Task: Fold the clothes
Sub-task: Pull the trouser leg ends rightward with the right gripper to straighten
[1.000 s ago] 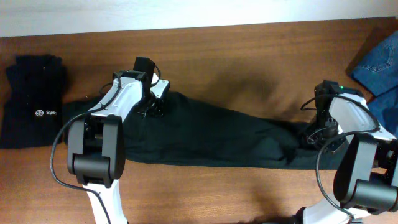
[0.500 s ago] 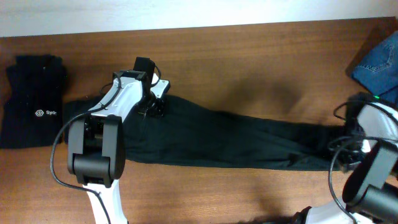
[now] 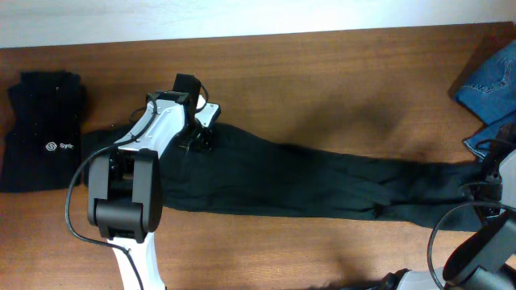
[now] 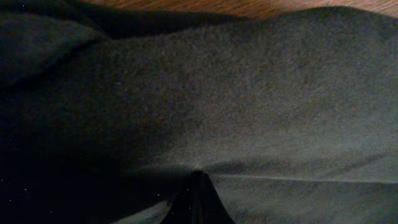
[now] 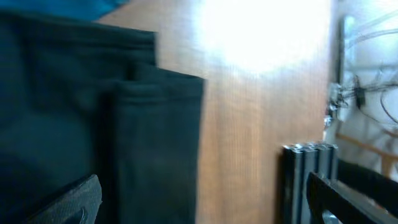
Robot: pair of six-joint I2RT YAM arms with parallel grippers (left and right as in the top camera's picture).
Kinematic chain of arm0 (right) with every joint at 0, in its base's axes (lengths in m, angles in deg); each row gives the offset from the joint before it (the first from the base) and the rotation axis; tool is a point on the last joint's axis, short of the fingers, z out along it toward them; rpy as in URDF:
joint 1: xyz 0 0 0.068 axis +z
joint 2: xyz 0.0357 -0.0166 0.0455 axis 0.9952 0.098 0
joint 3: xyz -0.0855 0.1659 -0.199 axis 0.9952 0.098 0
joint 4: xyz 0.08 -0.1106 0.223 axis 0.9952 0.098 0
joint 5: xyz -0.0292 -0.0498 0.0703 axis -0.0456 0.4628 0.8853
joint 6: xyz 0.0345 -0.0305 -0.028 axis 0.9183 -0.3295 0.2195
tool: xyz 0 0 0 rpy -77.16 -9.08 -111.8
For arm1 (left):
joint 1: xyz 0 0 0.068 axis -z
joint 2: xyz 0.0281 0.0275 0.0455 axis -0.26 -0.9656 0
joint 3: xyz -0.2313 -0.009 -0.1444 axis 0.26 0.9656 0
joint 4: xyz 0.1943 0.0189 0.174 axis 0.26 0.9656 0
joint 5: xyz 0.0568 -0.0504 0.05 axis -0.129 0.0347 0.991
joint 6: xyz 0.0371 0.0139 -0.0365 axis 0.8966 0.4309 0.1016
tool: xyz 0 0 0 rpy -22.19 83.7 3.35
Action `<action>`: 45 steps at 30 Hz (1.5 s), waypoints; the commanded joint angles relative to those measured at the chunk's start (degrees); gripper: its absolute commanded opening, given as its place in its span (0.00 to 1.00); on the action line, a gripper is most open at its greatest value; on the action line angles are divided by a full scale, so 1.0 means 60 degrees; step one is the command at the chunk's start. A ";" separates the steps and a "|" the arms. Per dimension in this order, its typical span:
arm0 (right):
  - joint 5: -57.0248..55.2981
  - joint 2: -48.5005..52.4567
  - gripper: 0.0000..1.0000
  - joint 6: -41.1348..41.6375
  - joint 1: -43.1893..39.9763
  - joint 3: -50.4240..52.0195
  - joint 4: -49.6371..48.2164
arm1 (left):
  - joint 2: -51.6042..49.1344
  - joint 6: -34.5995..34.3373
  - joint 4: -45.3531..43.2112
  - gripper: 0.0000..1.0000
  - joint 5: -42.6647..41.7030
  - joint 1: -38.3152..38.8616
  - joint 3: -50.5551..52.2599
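From above, the black trousers (image 3: 274,181) lie stretched in a long band across the wooden surface (image 3: 322,72), with the wide waist part to the left and the leg ends to the right. The left hand (image 3: 197,138) is down on the upper edge of the waist part. From this view I cannot tell how its fingers stand. The right hand (image 3: 486,184) is just beside the leg ends, near the border of the picture, and its state is also not clear here. A folded black top (image 3: 44,133) with a small white logo lies to the left of the trousers, just beside the waist. Blue jeans (image 3: 492,80) lie above the leg ends, touching them.

In the left wrist view, black fabric of the trousers (image 4: 236,106) fills nearly the whole picture. Only a thin strip of the surface (image 4: 249,6) shows at the top. The left hand (image 4: 196,196) is pressed together at the bottom, and creases of the fabric run into its tip, so it is clamped on the trousers.

In the right wrist view, the two fingers (image 5: 74,199) of the right hand (image 5: 202,186) stand wide apart and hold nothing. The hems of the trousers (image 5: 155,137) lie flat on the surface (image 5: 249,124), partly between the fingers. A bit of the blue jeans (image 5: 56,6) shows above the hems.
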 commanded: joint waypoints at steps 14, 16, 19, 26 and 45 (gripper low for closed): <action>0.3260 0.0725 0.85 -0.0841 -0.1457 -0.0160 -0.1541 | -0.0306 -0.0055 0.0175 0.08 0.0401 -0.0149 0.0127; 0.3373 0.1100 0.81 -0.0849 -0.1384 -0.0160 -0.1643 | -0.0310 -0.0055 0.0178 0.32 0.0401 -0.0149 0.0127; 0.3501 0.1672 0.78 -0.0849 -0.1366 -0.0160 -0.1650 | -0.0310 -0.0055 0.0178 0.98 0.0397 -0.0149 0.0127; 0.3526 0.2244 0.77 -0.0856 -0.1366 -0.0160 -0.1596 | -0.0310 -0.0055 0.0171 0.99 0.0401 -0.0149 0.0127; 0.3096 0.2244 0.04 -0.0860 -0.1366 -0.1093 -0.0754 | -0.0310 -0.0055 0.0142 0.99 0.0397 -0.0138 0.0127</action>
